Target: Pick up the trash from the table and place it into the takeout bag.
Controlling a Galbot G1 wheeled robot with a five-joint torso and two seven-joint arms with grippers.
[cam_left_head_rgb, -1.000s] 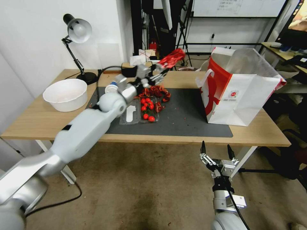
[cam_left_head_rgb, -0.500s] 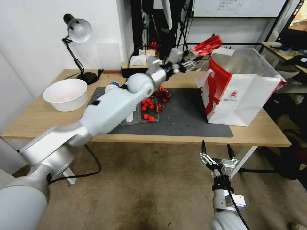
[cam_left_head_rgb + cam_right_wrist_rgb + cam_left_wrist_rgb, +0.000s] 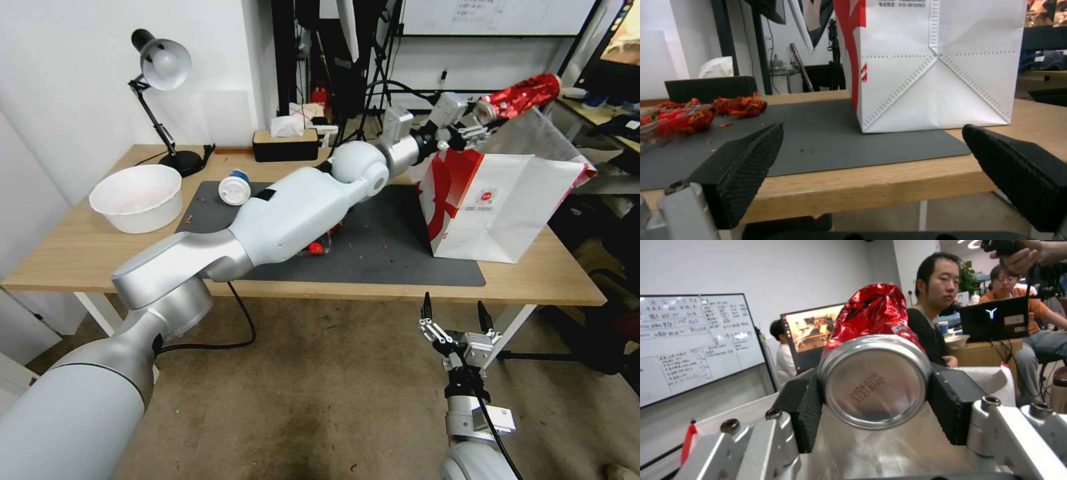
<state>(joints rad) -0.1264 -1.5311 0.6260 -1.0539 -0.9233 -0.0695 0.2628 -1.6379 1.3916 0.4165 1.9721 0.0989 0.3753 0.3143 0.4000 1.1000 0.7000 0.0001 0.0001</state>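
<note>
Head view, left gripper [image 3: 481, 115]: stretched out over the table [image 3: 80, 253], raised above the open top of the takeout bag [image 3: 507, 207].
Head view, can [image 3: 523, 95]: a crushed red can is pinched at its base, held in the air over the bag's mouth.
Head view, leftovers: a white-lidded blue cup [image 3: 234, 189] is seen lying on the dark mat [image 3: 393, 247]; a white bowl [image 3: 137, 197] is set near the table's left end.
Head view, right gripper [image 3: 455, 313]: held low in front of the table edge, fingers spread.
Left wrist view: the can's silver bottom [image 3: 875, 380] is clamped between both black pads [image 3: 802, 410].
Right wrist view: the pads [image 3: 744, 166] are seen wide apart, with the bag [image 3: 947, 66] standing on the mat [image 3: 818, 143] beyond.
</note>
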